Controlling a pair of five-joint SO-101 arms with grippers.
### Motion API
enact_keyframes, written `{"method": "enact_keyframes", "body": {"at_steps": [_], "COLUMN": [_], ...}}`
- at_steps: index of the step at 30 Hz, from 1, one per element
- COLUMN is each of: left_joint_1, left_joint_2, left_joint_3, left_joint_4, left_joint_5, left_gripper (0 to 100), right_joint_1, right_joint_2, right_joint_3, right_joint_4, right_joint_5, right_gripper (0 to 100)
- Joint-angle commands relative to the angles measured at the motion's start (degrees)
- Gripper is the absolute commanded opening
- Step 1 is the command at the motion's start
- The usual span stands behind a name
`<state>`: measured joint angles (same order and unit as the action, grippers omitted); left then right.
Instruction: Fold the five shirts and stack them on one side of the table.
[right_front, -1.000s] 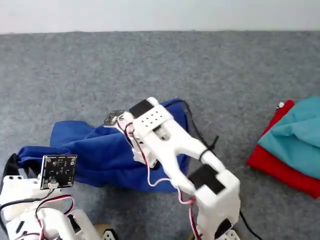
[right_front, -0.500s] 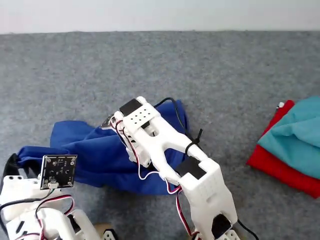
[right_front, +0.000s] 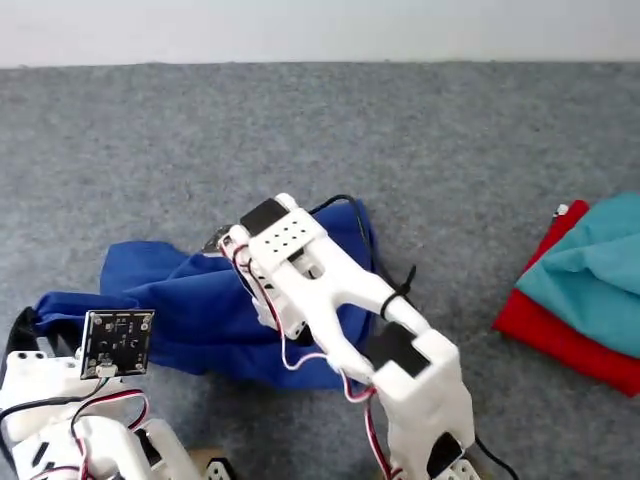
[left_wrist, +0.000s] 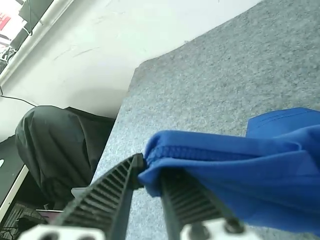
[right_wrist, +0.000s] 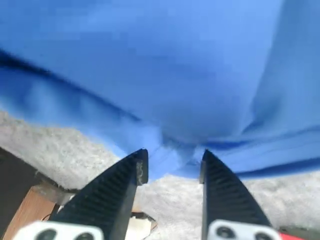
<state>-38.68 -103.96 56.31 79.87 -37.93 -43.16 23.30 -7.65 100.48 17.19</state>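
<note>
Blue shirt pinched in left claw; right claw spread over it; teal shirt atop red shirt.

The right arm hides part of the blue shirt; the teal shirt and red shirt are cropped.

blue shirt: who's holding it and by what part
Left gripper pinches the blue shirt at its hemmed edge; right gripper is open over a fold.
</note>
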Motion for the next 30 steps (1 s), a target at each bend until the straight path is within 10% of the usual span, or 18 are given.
{"method": "enact_keyframes", "body": {"at_steps": [1, 30], "left_joint_1": [-0.5, -0.5], "left_joint_2": [-0.4, -0.4], "left_joint_3": [0.1, 0.0], "left_joint_4": [-1.1, -1.1], "left_joint_5": [0.5, 0.4], "left_gripper": [2, 2], "right_joint_1": [-0.6, -0.7], "right_joint_2": [-5.8, -4.4], "right_joint_3": [3.4, -0.7], "right_joint_4": [2.2, -1.4], "right_joint_5": [-0.4, 3.5], "right_gripper": [18.7, 1.0]}}
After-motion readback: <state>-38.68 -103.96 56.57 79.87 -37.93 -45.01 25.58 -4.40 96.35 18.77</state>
